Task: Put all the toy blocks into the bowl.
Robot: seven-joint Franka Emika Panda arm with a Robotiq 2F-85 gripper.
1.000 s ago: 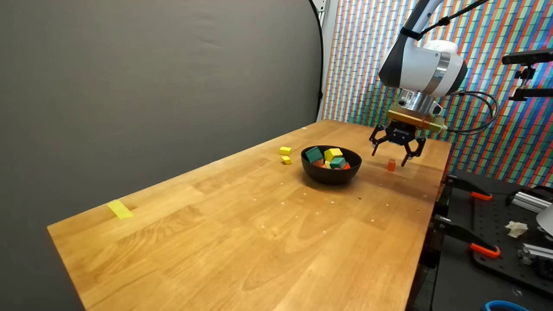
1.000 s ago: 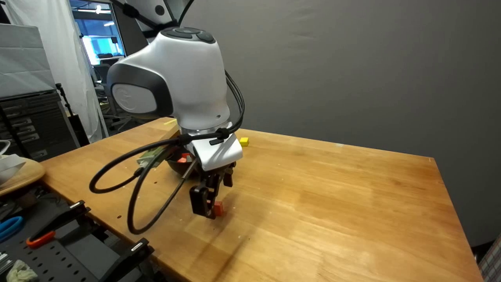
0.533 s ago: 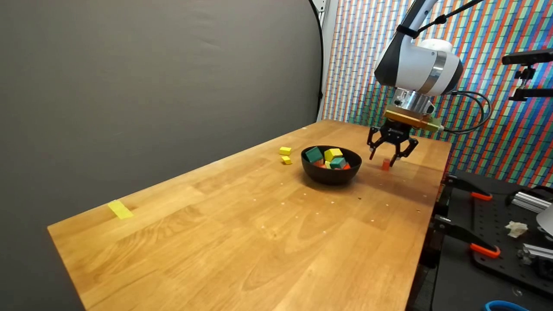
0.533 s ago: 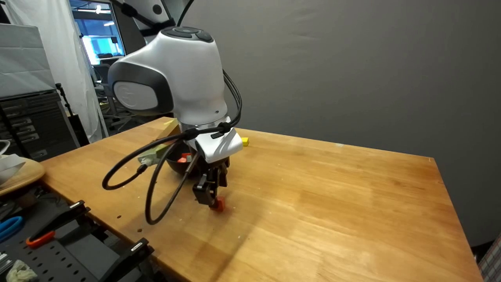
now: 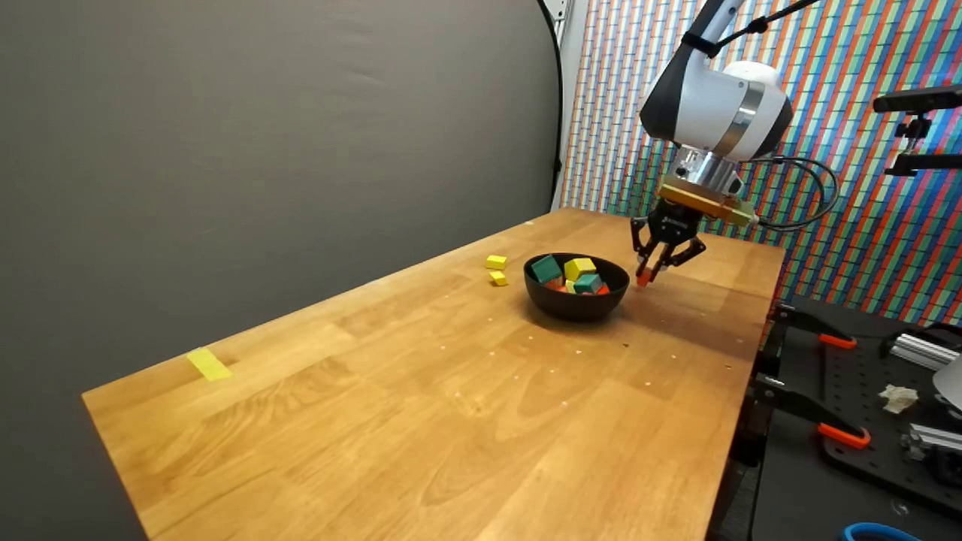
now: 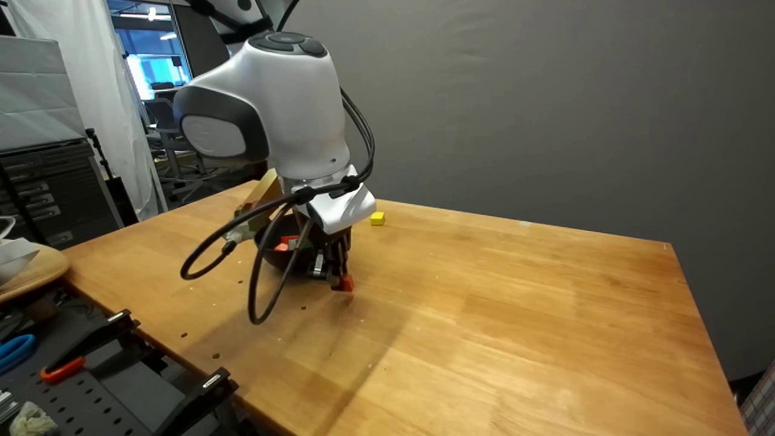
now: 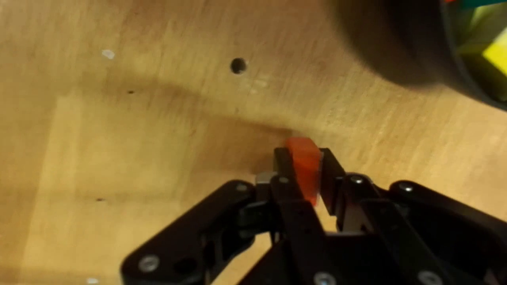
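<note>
An orange-red block (image 7: 308, 164) is pinched between the fingertips of my gripper (image 7: 305, 170), which is shut on it. In an exterior view this block (image 5: 643, 279) shows beneath the fingers, just beside the black bowl (image 5: 575, 305). Whether its lower end touches the table, I cannot tell. The bowl holds several blocks: green (image 5: 547, 269), yellow (image 5: 579, 267) and some red. On the table beyond the bowl lie two yellow blocks, one (image 5: 496, 262) behind the other (image 5: 498, 279). The wrist view has the bowl's rim (image 7: 454, 55) at upper right. My arm partly covers the bowl (image 6: 277, 259) in an exterior view.
A flat yellow strip (image 5: 209, 364) lies near a corner of the table. Black clamps with orange handles (image 5: 843, 435) sit along the table's side edge, next to a dark perforated plate (image 5: 849, 376). Loose cables (image 6: 254, 290) loop out from my wrist.
My gripper was wide around the standing orange-red block; its fingers have come together on it. Gripper and block have shifted toward the bowl. The bowl and the yellow blocks have stayed put.
</note>
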